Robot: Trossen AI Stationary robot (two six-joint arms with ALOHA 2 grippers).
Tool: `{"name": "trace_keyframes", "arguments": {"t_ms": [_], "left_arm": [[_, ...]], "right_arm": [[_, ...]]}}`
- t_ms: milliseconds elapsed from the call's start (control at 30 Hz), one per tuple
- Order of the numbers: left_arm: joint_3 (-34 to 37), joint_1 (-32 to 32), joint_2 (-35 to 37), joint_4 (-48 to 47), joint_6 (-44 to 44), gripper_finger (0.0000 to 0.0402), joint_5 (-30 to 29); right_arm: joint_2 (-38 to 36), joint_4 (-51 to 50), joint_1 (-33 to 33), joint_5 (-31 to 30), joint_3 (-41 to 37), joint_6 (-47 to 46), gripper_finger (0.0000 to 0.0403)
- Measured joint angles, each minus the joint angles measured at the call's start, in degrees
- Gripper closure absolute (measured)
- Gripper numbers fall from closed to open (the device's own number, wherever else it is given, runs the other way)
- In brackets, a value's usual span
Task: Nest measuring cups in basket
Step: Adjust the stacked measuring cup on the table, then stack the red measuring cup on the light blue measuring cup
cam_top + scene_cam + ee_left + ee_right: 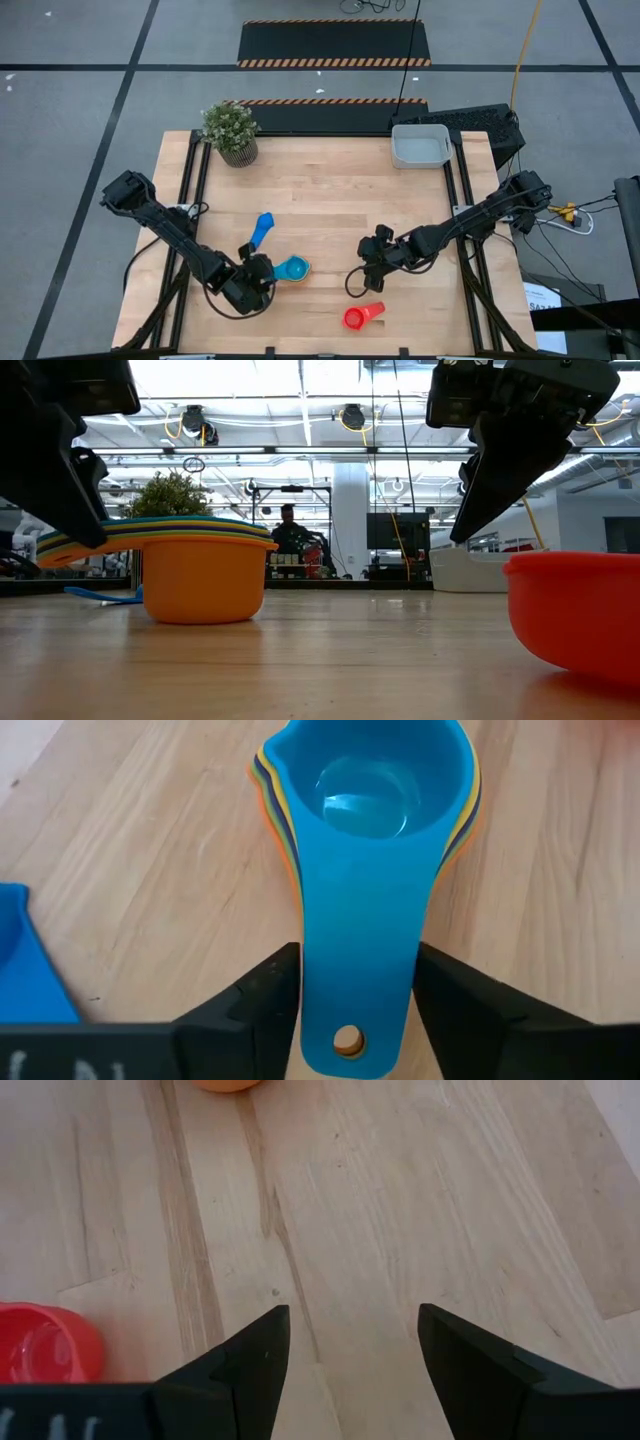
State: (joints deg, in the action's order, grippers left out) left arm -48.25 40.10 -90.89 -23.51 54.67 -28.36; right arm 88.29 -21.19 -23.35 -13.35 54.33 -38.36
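several nested cups (291, 269) are seen at 7 o'clock on the table (330, 190), their handles bracketed by the left gripper (262, 272)'s part-open fingers. the red cup (362, 316) lies at 6 o'clock, near the right gripper (371, 270), open and empty. a blue cup (263, 230) lies near the stack. the basket (420, 146) is set at 1 o'clock.

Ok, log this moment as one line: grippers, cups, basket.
left gripper: fingers either side of nested stack handle | right gripper: open, empty, above table | red cup: loose | blue cup: loose | basket: far corner
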Motion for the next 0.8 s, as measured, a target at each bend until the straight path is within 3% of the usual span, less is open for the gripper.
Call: {"name": "trace_keyframes", "arguments": {"t_ms": [400,800], "left_arm": [[0.51,0.0,0.03,0.2,1.66,0.0118,-0.13],[3.91,1.25,0.04,4.09,-0.32,0.0116,0.48]], "right_arm": [[0.0,0.0,0.0,-0.02,0.0,-0.01,0.019],[0.0,2.38,-0.47,0.09,0.0,-1.1,0.019]]}}
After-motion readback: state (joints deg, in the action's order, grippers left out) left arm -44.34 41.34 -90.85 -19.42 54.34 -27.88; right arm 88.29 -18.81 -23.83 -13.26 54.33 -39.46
